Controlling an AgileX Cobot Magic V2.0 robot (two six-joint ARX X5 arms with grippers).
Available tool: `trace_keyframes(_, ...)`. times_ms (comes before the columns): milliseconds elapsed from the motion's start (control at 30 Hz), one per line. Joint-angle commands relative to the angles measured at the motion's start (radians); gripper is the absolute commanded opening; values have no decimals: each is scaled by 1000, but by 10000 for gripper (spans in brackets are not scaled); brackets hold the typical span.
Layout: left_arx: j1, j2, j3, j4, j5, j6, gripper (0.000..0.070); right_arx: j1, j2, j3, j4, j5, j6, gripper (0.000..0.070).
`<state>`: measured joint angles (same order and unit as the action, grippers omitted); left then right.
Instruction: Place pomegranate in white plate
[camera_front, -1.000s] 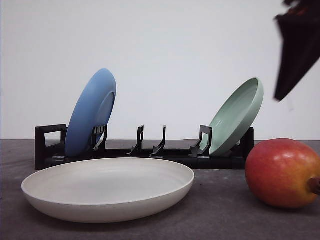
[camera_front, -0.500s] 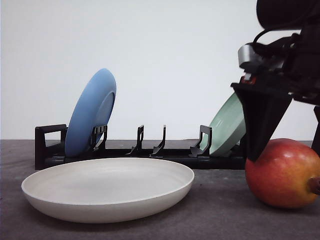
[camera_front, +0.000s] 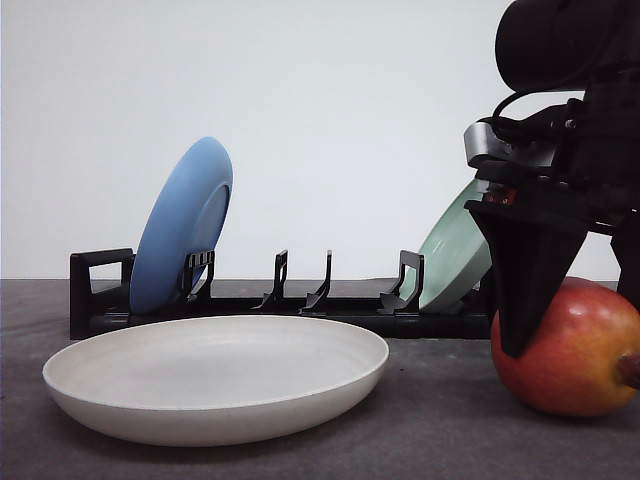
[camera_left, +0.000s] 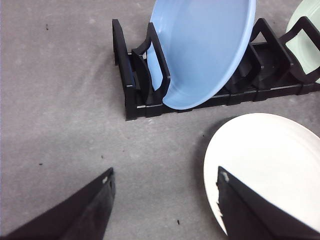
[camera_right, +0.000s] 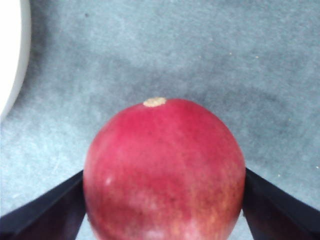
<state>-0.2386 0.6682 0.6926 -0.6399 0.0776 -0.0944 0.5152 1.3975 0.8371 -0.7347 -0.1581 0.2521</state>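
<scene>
Front view: the blue plate (camera_front: 183, 225) stands in the black rack (camera_front: 100, 300), and the matte white plate (camera_front: 215, 375) lies well left of the right gripper (camera_front: 580, 330). Its fingers are spread around the smooth, round pomegranate (camera_front: 570, 350) on the table; it should close gently at the widest part, I think. The left gripper (camera_left: 162, 205) is spread, holding nothing.

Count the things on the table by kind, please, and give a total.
Plates: 3, namely the white plate, the blue plate and the pale green plate
Fruit: 1, the pomegranate
Racks: 1, the black dish rack
Total: 5
</scene>
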Motion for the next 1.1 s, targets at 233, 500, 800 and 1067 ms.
trace_keyframes(233,-1,5,8,12,-3,12,389,43,15,119,-162,3,-89,458)
trace_keyframes(500,-1,5,8,12,-3,12,389,160,78,252,-191,4,-111,458)
trace_keyframes(800,-1,5,8,12,-3,11,389,267,291,476,-162,1,-141,458)
trace_keyframes(1067,-1,5,8,11,-3,11,389,339,447,587,-80,1,-155,458)
